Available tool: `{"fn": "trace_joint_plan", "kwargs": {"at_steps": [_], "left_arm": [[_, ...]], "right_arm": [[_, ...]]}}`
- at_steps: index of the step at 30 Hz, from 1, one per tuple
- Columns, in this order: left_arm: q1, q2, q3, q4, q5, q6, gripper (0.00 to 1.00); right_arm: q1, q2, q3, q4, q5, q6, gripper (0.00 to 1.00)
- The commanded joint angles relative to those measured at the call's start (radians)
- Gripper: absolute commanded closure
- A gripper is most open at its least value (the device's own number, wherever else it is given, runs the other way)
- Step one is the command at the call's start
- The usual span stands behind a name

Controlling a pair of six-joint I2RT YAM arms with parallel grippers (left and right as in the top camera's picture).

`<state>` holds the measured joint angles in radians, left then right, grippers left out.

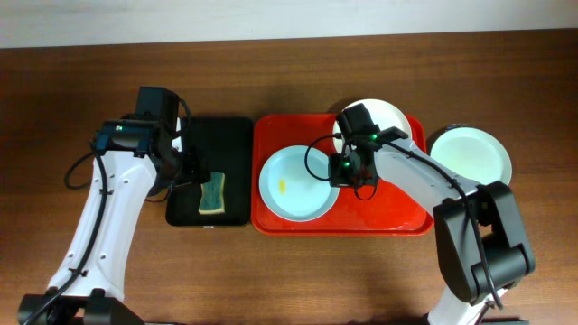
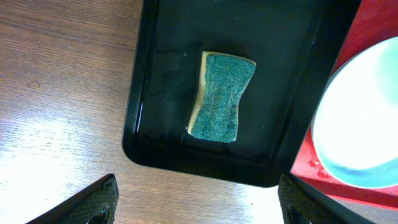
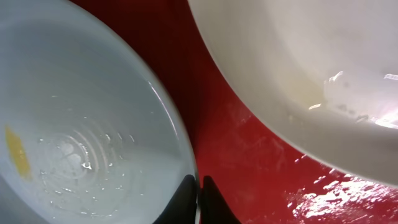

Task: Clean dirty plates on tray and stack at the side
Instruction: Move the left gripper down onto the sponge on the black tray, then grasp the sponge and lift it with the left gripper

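On the red tray (image 1: 384, 212) a pale mint-blue plate (image 1: 293, 185) lies at the left with a small yellow smear (image 1: 283, 186) in its middle. A white plate (image 1: 388, 117) sits at the tray's back edge. My right gripper (image 1: 344, 171) is shut on the mint-blue plate's right rim; the wrist view shows both fingertips pinching that rim (image 3: 199, 193), with the mint-blue plate (image 3: 81, 124) to the left and the white plate (image 3: 298, 74) to the upper right. My left gripper (image 2: 199, 205) is open, hovering over the left part of the black tray (image 2: 161, 62), short of the sponge (image 2: 222, 96).
Another pale plate (image 1: 470, 155) rests on the table just right of the red tray. The narrow black tray (image 1: 230, 135) holds a green and yellow sponge (image 1: 212, 193). Bare wooden table lies in front of both trays.
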<state>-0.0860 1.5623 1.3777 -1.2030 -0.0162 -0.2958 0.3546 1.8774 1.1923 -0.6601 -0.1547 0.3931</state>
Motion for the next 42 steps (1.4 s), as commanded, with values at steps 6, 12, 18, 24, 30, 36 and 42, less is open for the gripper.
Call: {"fn": "trace_joint_plan", "kwargs": {"at_steps": [6, 12, 18, 24, 30, 36, 42], "left_arm": [[-0.003, -0.006, -0.007, 0.002, -0.01, 0.007, 0.3], [-0.032, -0.005, -0.076, 0.066, -0.006, 0.033, 0.51], [-0.1, 0.055, -0.134, 0.145, -0.008, 0.043, 0.54], [-0.101, 0.147, -0.134, 0.209, -0.006, 0.068, 0.63], [-0.101, 0.225, -0.134, 0.227, -0.006, 0.113, 0.61], [-0.101, 0.267, -0.134, 0.268, -0.011, 0.115, 0.62], [-0.08, 0.272, -0.134, 0.275, -0.029, 0.115, 0.67]], "right_arm": [[0.005, 0.009, -0.005, -0.009, 0.009, 0.005, 0.91], [0.005, 0.01, -0.005, -0.012, 0.009, 0.005, 0.96], [0.005, 0.01, -0.005, -0.012, 0.01, 0.005, 0.95], [0.005, 0.01, -0.005, -0.008, 0.01, 0.005, 0.92], [0.005, 0.01, -0.005, -0.005, 0.01, 0.005, 0.91], [0.005, 0.01, -0.005, -0.005, 0.01, 0.005, 0.91], [0.005, 0.01, -0.005, -0.005, 0.01, 0.005, 0.91]]}}
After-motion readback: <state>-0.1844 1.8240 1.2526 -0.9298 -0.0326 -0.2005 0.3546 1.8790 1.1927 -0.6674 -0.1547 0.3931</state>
